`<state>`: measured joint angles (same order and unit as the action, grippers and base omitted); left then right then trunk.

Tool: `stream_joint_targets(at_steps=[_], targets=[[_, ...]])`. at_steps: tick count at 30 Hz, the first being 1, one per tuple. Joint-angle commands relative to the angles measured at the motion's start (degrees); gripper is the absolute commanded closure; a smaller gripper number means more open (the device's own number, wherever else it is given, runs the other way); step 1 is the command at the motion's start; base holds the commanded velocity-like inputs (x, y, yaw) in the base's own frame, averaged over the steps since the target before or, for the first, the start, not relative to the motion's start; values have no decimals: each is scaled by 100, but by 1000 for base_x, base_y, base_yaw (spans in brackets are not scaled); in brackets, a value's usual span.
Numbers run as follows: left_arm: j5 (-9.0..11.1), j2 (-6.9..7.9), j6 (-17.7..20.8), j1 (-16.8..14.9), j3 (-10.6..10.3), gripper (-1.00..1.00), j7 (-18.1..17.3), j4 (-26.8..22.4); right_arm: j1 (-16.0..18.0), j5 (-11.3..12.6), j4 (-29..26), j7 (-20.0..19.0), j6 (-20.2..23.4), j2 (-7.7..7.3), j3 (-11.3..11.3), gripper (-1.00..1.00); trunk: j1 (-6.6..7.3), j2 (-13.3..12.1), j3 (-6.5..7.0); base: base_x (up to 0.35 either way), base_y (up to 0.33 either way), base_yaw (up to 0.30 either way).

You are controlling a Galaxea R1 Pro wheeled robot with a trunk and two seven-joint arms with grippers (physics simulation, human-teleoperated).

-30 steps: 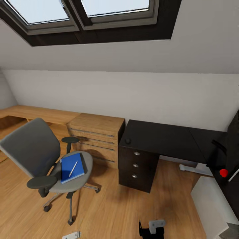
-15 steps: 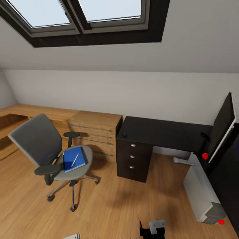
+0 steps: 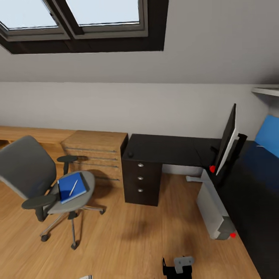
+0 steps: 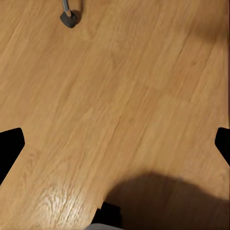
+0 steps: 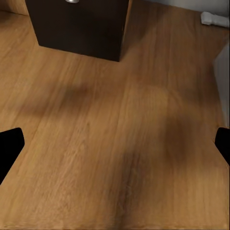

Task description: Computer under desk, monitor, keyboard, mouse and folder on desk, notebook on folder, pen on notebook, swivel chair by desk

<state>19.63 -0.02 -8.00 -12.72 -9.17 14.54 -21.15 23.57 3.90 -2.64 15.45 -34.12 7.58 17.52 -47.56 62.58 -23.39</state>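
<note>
Grey bracket (image 3: 183,263) on black housing (image 3: 170,270) — black fingertips (image 5: 10,148).

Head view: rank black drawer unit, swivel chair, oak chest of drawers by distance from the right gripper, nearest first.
Taken from the right gripper, low at centre:
1. Black drawer unit, straight ahead under the desk's left end.
2. Swivel chair, off to the left, folder on its seat.
3. Oak chest of drawers, by the back wall.

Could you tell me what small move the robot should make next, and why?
Probably keep turning the base right, toward the long desk. The folder lies on the swivel chair's seat with the pen on top, well away from the desk, and both wrist views show bare floor between open jaws.
</note>
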Motion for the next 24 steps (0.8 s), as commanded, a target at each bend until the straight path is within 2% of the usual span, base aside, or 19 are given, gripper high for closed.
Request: stream_joint_targets(at_steps=[1,18,24], targets=[[49,4,-40,-2,-49,-100,40,8,6,40,8,23,-15,3,50,-100,3,4,-8,-299,13,-265],[57,2,-106,-2,-50,-100,40,41,7,32,18,20,-15,17,59,-100,3,4,-57,-333,42,-263],[58,1,-100,-2,-50,-100,40,41,7,31,18,19,-15,20,59,-100,3,4,-75,-312,-101,-228]])
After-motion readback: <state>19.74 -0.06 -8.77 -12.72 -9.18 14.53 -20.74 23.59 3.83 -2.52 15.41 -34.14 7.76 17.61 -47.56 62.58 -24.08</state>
